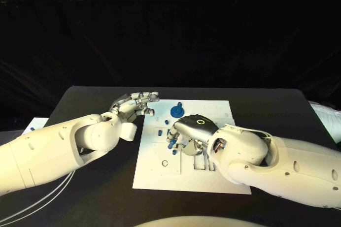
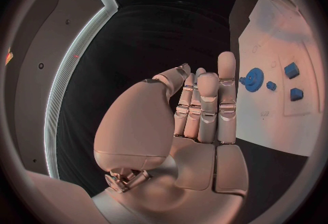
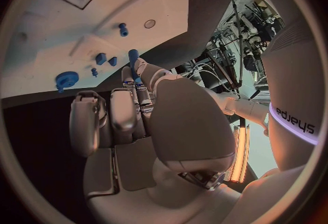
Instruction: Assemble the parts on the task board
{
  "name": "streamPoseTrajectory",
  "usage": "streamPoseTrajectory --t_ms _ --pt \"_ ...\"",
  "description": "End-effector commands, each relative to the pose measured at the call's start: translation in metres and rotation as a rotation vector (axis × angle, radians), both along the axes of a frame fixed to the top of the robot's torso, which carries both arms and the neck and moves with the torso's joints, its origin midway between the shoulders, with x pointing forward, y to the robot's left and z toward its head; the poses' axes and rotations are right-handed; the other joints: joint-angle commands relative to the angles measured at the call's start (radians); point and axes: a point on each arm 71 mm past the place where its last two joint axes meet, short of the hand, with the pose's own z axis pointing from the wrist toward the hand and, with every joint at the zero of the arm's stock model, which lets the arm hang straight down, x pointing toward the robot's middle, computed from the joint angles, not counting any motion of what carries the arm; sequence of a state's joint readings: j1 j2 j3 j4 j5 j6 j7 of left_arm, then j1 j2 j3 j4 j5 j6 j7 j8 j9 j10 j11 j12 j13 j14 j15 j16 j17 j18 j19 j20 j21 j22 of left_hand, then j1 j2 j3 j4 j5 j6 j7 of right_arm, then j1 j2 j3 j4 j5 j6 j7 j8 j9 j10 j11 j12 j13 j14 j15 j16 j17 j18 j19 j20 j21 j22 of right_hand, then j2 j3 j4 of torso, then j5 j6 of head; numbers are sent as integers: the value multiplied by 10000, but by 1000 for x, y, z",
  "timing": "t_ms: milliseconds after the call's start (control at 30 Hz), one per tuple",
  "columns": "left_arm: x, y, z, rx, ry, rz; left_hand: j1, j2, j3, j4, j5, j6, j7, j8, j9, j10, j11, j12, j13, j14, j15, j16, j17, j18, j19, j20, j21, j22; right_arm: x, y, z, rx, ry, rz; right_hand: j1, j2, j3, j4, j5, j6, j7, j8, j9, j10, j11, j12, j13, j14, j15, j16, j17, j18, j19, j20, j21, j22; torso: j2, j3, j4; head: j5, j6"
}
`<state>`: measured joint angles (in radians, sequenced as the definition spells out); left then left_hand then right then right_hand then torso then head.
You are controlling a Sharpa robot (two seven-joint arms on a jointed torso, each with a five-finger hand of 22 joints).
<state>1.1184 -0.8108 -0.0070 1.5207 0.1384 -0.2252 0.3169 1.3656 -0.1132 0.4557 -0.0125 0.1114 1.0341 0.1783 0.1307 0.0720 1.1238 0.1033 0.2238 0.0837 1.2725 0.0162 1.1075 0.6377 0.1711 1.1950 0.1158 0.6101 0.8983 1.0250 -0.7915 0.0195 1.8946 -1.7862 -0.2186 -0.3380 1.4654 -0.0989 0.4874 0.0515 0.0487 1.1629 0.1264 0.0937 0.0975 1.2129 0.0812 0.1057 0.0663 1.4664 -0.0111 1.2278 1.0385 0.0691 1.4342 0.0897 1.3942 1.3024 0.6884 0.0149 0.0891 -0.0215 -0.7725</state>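
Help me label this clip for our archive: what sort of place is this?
Probably a robotics lab test bench: a black table against a dark backdrop, a white task board carrying small blue parts, and equipment racks with cables behind the robot.

A black table (image 1: 85, 101) stands against a black backdrop (image 1: 170, 35) of draped cloth that rises behind its far edge and takes up the whole upper part of the head view. Past the table's near left corner lies something pale and flat (image 1: 34, 123), too small to identify. Light falls on the table from above.
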Motion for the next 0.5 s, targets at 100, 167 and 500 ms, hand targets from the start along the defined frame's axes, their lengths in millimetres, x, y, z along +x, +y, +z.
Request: streamPoseTrajectory --t_ms 100,167,500 --pt "-1 -3 1 -124 -115 -174 91 1 -27 -34 21 -87 10 60 -12 -99 -3 56 -5 -79 2 -3 -17 109 60 -5 -44 -16 -4 9 -14 -187 400 503 98 43 81 -33 74 -22 44 -49 7 232 -164 -74 15 295 -35 47 -14 -79 35 -11 15 -15 -1 -2 -31 122 -67" --pt "-1 -3 2 -126 -114 -179 91 1 -27 -34 21 -87 10 60 -12 -99 -3 56 -5 -79 2 -3 -17 109 60 -5 -44 -16 -6 12 -19 -243 556 569 90 42 97 -45 78 -32 54 -58 7 227 -157 -88 15 294 -30 49 -17 -79 33 -7 16 -14 -5 -6 -34 138 -88" --pt "-1 -3 2 -125 -106 -186 91 1 -27 -34 21 -87 10 60 -12 -99 -3 56 -5 -79 2 -3 -17 109 60 -5 -44 -16 -8 17 -30 -743 906 733 23 24 115 -60 80 -48 78 -80 9 211 -133 -129 17 288 -11 49 -29 -75 21 7 7 -28 -8 23 -11 203 -140"
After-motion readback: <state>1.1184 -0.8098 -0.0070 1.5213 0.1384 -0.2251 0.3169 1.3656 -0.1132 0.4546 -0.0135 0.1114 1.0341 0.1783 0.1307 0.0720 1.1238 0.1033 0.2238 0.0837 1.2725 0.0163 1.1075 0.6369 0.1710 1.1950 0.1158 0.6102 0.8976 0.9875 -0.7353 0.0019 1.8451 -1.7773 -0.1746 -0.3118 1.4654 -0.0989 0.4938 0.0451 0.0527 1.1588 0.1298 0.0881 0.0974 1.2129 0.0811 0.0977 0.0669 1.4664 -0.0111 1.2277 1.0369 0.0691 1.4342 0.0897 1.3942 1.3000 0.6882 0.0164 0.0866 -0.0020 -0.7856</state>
